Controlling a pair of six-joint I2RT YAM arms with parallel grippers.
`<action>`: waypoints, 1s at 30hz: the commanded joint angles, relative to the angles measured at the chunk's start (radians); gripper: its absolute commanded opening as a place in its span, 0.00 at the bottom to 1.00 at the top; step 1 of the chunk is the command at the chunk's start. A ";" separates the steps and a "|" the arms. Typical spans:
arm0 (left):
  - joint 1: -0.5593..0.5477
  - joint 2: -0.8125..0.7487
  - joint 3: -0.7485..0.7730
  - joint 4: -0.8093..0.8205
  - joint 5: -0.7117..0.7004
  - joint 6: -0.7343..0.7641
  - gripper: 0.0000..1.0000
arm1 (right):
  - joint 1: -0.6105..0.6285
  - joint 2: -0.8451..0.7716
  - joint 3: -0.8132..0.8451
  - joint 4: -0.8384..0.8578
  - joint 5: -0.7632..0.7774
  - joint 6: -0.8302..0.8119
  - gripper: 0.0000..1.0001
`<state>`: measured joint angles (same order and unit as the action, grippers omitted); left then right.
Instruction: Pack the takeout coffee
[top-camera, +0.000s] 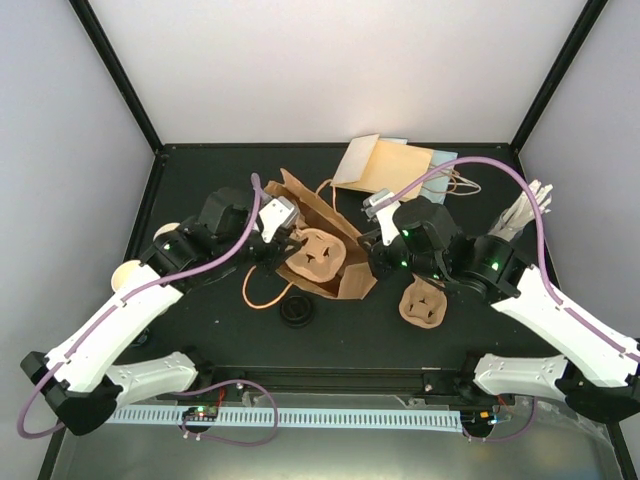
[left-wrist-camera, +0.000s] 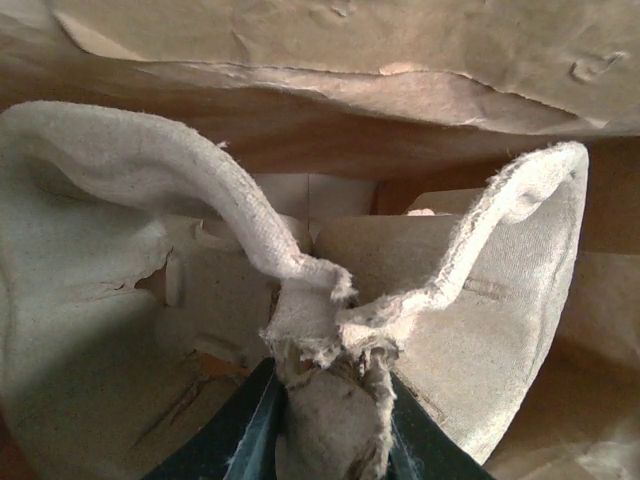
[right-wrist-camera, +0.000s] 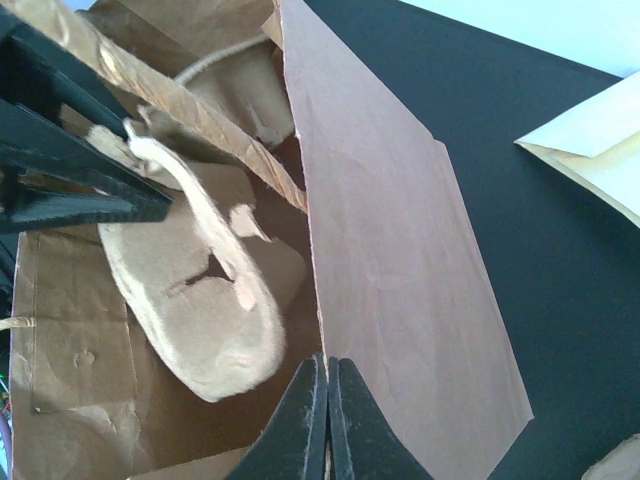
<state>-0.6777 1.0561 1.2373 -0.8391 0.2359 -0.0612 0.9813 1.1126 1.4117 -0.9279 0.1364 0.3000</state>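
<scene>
A brown paper bag (top-camera: 345, 272) lies open in the middle of the table. My left gripper (top-camera: 291, 241) is shut on the centre tab of a moulded-pulp cup carrier (left-wrist-camera: 120, 300), which it holds inside the bag's mouth; the pulp fills the gap between its fingers (left-wrist-camera: 250, 440). My right gripper (right-wrist-camera: 327, 395) is shut on the bag's upper side wall (right-wrist-camera: 400, 260) at the mouth edge. The right wrist view shows the carrier (right-wrist-camera: 200, 320) inside the bag. Two cream round rims, likely two takeout coffee cups (top-camera: 129, 273), show at the far left, partly behind my left arm.
A second pulp carrier (top-camera: 422, 303) lies right of the bag. A black lid (top-camera: 296, 312) sits in front of the bag, beside the bag's orange handle loop (top-camera: 258, 298). Flat paper envelopes (top-camera: 385, 165) lie at the back. White utensils (top-camera: 522, 212) lie at the right edge.
</scene>
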 joint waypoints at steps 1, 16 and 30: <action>-0.037 0.037 0.042 -0.046 -0.094 0.019 0.19 | -0.003 0.017 0.043 0.015 -0.018 -0.019 0.01; -0.158 0.182 0.082 -0.047 -0.262 -0.027 0.16 | -0.003 -0.009 -0.017 0.075 0.003 0.052 0.03; -0.168 0.124 -0.037 0.065 -0.208 -0.071 0.16 | -0.003 0.090 0.081 -0.024 0.040 -0.098 0.32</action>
<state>-0.8402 1.1965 1.1988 -0.8268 0.0051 -0.1139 0.9813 1.1572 1.4178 -0.9161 0.1581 0.2863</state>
